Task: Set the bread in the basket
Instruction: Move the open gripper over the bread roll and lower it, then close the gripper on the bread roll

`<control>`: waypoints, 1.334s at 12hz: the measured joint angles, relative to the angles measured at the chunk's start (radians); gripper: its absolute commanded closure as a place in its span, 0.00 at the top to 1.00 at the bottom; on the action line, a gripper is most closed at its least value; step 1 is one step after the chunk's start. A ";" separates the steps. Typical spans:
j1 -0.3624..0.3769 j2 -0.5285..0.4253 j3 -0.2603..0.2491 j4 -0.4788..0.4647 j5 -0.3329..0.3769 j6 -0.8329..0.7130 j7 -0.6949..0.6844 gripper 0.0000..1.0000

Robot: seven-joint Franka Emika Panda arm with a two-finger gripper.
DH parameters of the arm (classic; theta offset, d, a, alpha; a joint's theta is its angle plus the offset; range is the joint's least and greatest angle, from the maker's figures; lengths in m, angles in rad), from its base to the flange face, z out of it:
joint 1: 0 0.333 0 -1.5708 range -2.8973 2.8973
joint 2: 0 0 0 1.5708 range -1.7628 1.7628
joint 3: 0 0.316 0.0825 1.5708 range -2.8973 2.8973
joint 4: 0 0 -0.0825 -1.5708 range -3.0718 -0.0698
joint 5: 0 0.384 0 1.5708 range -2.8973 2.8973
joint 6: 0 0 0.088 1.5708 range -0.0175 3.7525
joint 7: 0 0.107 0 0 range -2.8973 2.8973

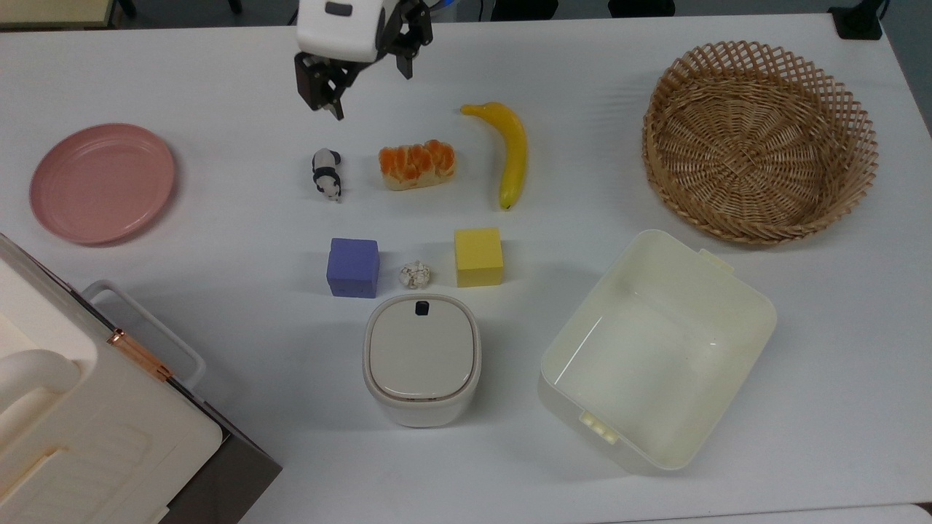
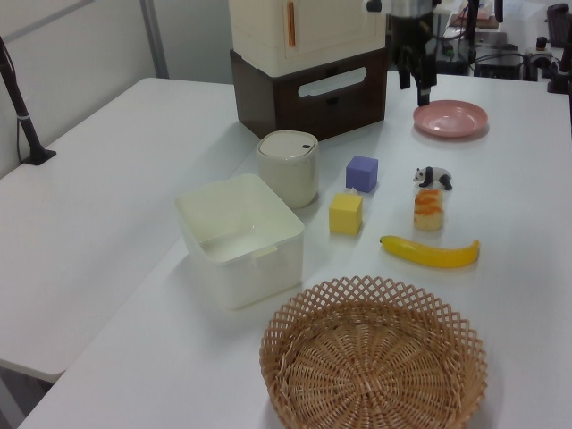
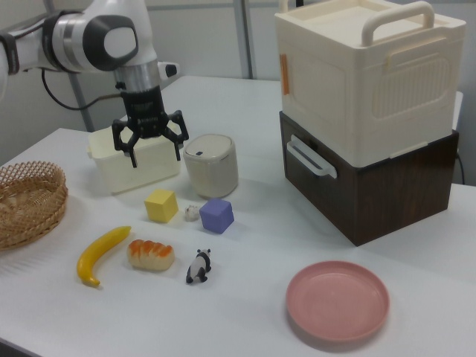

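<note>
gripper (image 1: pixel 370 93): fingers spread, empty, above the table | bread (image 1: pixel 417 164): between panda (image 1: pixel 327 173) and banana (image 1: pixel 508 151) | basket (image 1: pixel 759 140): far right in the top view

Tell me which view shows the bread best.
The top view: the bread lies unobstructed, its whole orange lobed top and outline visible between the panda and the banana. The right view shows its long side at a low angle. The left view shows it end-on and foreshortened.
</note>
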 measured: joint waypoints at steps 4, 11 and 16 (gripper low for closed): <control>0.026 -0.016 0.000 -0.150 -0.025 0.166 -0.116 1.00; 0.104 -0.025 -0.001 -0.428 -0.119 0.362 -0.339 1.00; 0.106 -0.005 0.000 -0.483 -0.166 0.424 -0.428 0.98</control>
